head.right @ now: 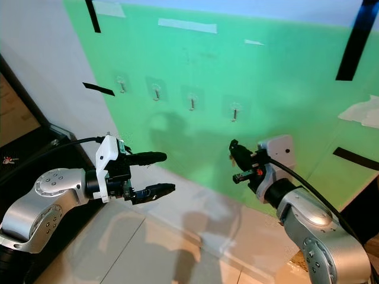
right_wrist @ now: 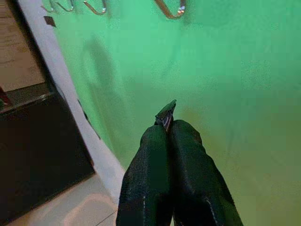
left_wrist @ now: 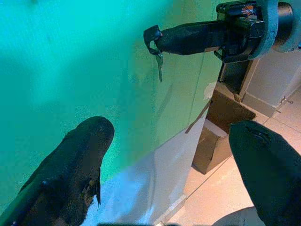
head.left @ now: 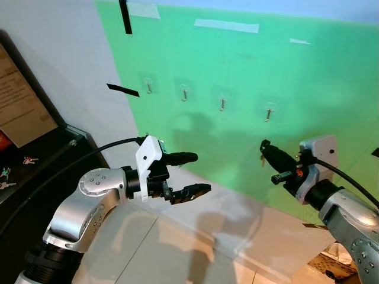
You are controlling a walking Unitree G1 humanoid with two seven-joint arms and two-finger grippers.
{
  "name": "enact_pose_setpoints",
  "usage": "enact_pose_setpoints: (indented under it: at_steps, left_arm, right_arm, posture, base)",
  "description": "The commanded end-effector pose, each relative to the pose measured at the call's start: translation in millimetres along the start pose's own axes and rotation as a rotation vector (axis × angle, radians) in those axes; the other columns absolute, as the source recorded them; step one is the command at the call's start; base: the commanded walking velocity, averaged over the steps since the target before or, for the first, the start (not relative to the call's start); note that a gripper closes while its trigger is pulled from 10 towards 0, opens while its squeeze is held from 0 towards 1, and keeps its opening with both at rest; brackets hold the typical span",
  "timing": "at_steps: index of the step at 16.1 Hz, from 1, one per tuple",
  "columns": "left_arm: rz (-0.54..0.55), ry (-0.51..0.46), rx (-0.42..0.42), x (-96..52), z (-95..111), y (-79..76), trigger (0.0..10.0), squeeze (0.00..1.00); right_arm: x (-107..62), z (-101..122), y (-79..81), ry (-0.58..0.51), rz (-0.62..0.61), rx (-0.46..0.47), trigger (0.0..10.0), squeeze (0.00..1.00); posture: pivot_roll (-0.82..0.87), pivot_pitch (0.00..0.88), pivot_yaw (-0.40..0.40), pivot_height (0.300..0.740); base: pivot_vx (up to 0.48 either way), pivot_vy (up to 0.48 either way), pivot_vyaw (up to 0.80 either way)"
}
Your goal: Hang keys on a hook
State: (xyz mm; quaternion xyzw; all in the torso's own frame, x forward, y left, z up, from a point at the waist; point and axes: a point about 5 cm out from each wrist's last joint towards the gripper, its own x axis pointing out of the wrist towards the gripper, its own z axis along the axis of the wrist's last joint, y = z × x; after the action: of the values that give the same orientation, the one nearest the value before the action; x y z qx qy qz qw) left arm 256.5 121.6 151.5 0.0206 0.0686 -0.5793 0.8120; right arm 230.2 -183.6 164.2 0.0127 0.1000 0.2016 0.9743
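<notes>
Keys pinched, below the hooks.
Head view: right gripper [head.left: 265, 148] holds keys [head.left: 261, 155] beneath the rightmost hook [head.left: 268, 111]. Left wrist view: left gripper [head.left: 196, 173] gapes wide. Right wrist view: fingers [right_wrist: 188, 155] clamp what seems a key tip.

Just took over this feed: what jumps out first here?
A bright green sheet covers the wall, with a row of four small metal hooks stuck across it. The right gripper is shut on a small key just below the rightmost hook. The left gripper hovers open, lower and to the left.
</notes>
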Motion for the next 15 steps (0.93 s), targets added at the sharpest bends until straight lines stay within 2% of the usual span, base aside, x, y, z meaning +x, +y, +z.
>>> enact_pose_setpoints:
  at_steps: [1,3,8,15]
  left_arm:
    - [0.004,0.009,0.011,-3.0,3.0,2.2,10.0,0.0]
    - [0.005,0.01,0.01,-3.4,2.9,2.0,10.0,0.0]
    - [-0.002,0.012,0.01,-3.2,3.0,1.8,10.0,0.0]
    - [-0.014,0.015,0.014,-2.5,2.9,2.3,10.0,0.0]
  right_arm:
    - [0.6,9.0,7.2,-0.049,0.05,0.003,10.0,0.0]
    - [-1.3,19.3,10.9,-0.117,0.084,0.0,10.0,0.0]
    - [-3.4,39.3,8.9,-0.267,0.049,0.032,10.0,0.0]
    - [0.0,43.6,11.3,-0.308,0.04,0.057,10.0,0.0]
  posture:
    - [-0.15,0.0,0.098,0.74]
    - [-0.15,0.0,0.099,0.74]
    - [-0.16,0.0,0.107,0.74]
    - [-0.17,0.0,0.113,0.74]
  base:
    - [0.0,0.0,0.0]
    - [0.0,0.0,0.0]
    - [0.0,0.0,0.0]
    - [0.0,0.0,0.0]
